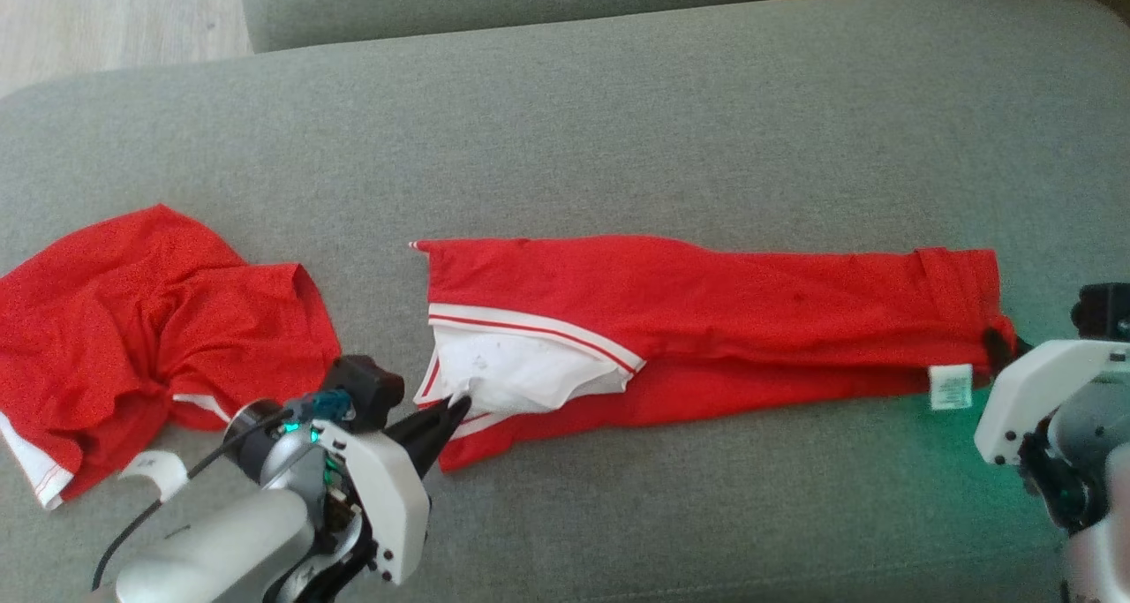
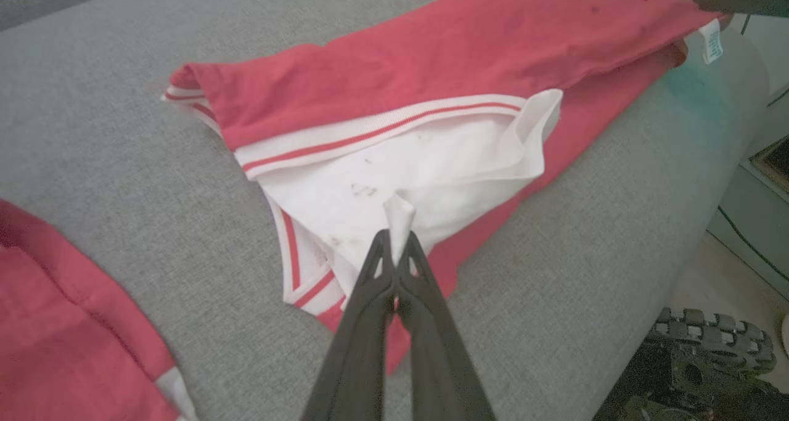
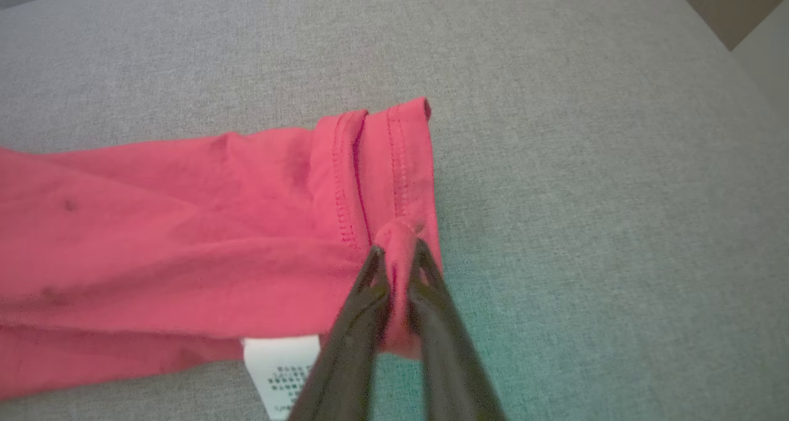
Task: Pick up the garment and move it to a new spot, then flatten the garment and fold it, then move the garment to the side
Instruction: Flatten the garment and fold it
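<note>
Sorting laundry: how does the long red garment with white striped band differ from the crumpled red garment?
The long red garment lies stretched flat; the crumpled red garment is bunched. The left gripper and right gripper pinch the long one; the crumpled one lies untouched. Both: red, white trim.

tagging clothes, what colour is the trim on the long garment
The trim is white with a red stripe; left wrist view.

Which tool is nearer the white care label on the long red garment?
Right. The right tool pinches the hem beside the white care label; the left tool grips white fabric at the opposite end.
</note>
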Controlling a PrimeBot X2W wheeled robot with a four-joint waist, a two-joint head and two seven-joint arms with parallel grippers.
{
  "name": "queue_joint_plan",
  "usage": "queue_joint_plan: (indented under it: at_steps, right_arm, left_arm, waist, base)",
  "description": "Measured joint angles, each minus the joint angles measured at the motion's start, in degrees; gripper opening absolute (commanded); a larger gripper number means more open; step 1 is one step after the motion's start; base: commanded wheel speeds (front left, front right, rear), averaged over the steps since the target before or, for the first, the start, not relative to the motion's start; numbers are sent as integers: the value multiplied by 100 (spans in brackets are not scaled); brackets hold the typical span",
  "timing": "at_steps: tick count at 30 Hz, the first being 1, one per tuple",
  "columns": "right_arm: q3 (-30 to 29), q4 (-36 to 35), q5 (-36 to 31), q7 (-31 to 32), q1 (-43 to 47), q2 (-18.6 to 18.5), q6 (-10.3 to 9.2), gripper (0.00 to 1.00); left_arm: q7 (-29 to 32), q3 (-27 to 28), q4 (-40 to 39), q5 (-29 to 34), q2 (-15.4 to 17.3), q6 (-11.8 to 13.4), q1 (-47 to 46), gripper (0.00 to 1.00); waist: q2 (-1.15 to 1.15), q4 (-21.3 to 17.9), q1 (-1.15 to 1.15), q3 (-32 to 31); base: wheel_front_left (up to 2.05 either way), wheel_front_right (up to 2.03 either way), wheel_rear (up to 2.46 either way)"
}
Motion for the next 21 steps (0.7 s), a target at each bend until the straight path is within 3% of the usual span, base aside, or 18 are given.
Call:
queue_joint_plan:
  at_steps: [6, 7, 9, 15, 21]
  right_arm:
    - [-168, -143, -48, -11, 42, 51, 0, 100]
    - [-192, -169, -67, -37, 42, 56, 0, 100]
    - [-243, -248, -63, -142, 42, 90, 0, 100]
    - [-223, -583, 58, -879, 39, 243, 0, 100]
    - [-134, -840, 225, -1957, 44, 302, 0, 100]
  left_arm:
    - [49, -55, 79, -63, -1, -33, 10, 0]
    - [49, -54, 91, -63, 0, -33, 10, 18]
    - [65, -41, 92, -66, 0, -33, 10, 100]
    - [-276, 344, 69, -322, -4, 122, 18, 100]
    - [-1257, 1512, 59, -634, -286, 280, 82, 100]
  waist:
    - [0, -7, 0, -48]
    - [0, -6, 0, -61]
    - [0, 0, 0, -89]
    - [0, 25, 0, -209]
    - [0, 44, 0, -382]
  base:
    - [0, 0, 0]
    - [0, 0, 0]
    - [0, 0, 0]
    - [0, 0, 0]
    - [0, 0, 0]
